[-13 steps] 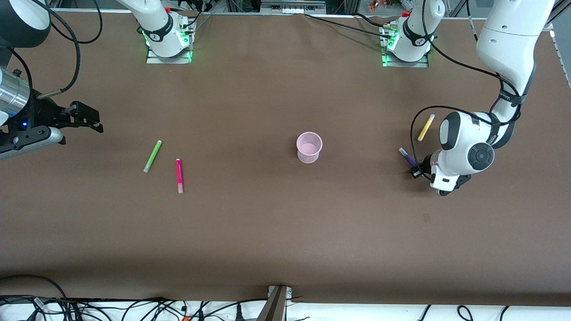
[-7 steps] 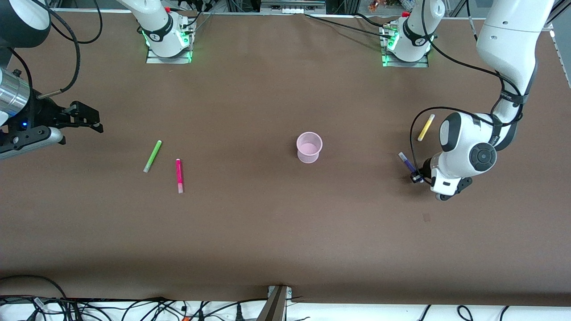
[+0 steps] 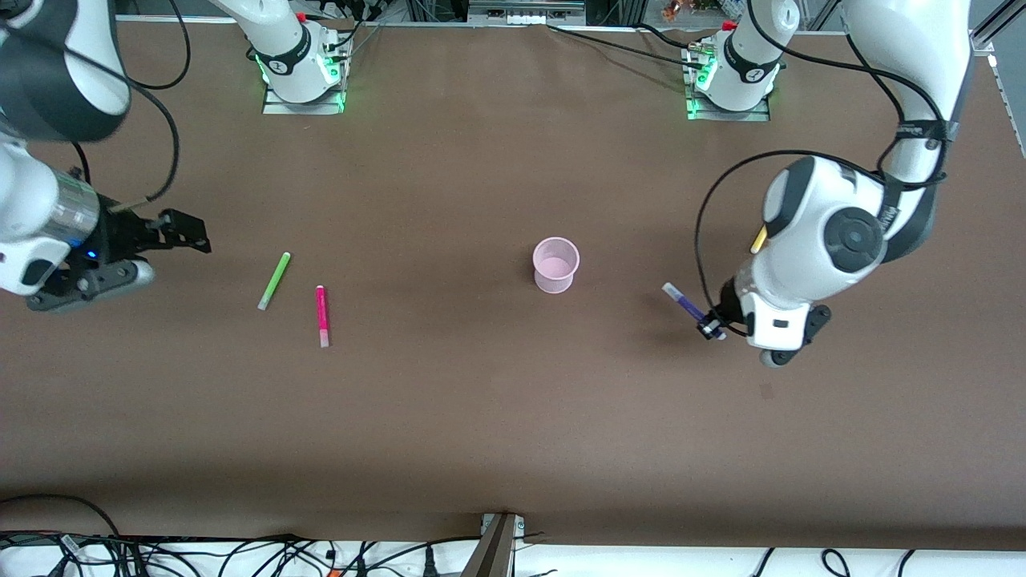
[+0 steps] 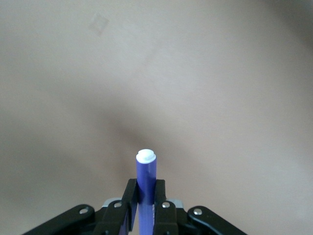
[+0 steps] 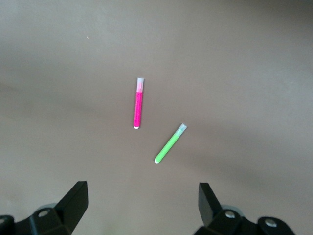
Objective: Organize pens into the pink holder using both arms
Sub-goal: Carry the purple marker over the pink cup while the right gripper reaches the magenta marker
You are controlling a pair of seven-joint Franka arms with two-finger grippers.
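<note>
Surface: brown table (image 3: pixel 481 417) under a high front camera; cables trail along its near edge, the two arm bases stand along its farther edge.

Pink holder: pink holder (image 3: pixel 555 264) stands upright, mouth up, at the table's centre, about equally within reach of both arms; nothing shows inside it.

Left gripper: left gripper (image 3: pixel 710 325) is up over the table at about 4 o'clock from the holder, toward the left arm's end; its fingers (image 4: pixel 130 199) are clamped on the lower part of the purple pen (image 3: pixel 685 303).

Purple pen: held tilted, its pale tip aimed toward the holder; in the left wrist view the purple pen (image 4: pixel 145 181) juts straight out from between the pads, which should suit dropping it endwise into the cup.

Yellow pen: yellow pen (image 3: pixel 757 240) lies on the table at about 3 o'clock from the holder, largely hidden by the left arm's wrist, likely that arm's next pick.

Right gripper: right gripper (image 3: pixel 188 232) is over the table at about 9 o'clock from the holder, its fingers (image 5: pixel 74 199) spread wide and holding nothing.

Green pen: green pen (image 3: pixel 274 280) lies flat just past the right gripper, toward the holder; the wrist camera frames the green pen (image 5: pixel 170 143) between the spread fingers, so I judge it the nearest target.

Pink pen: magenta pen (image 3: pixel 322 315) lies beside the green one, apart from it, nearer the front camera; also seen as the magenta pen (image 5: pixel 138 103) in the right wrist view.

Progress: early, by my judgement; one pen is lifted, three are on the table, none in the cup.
</note>
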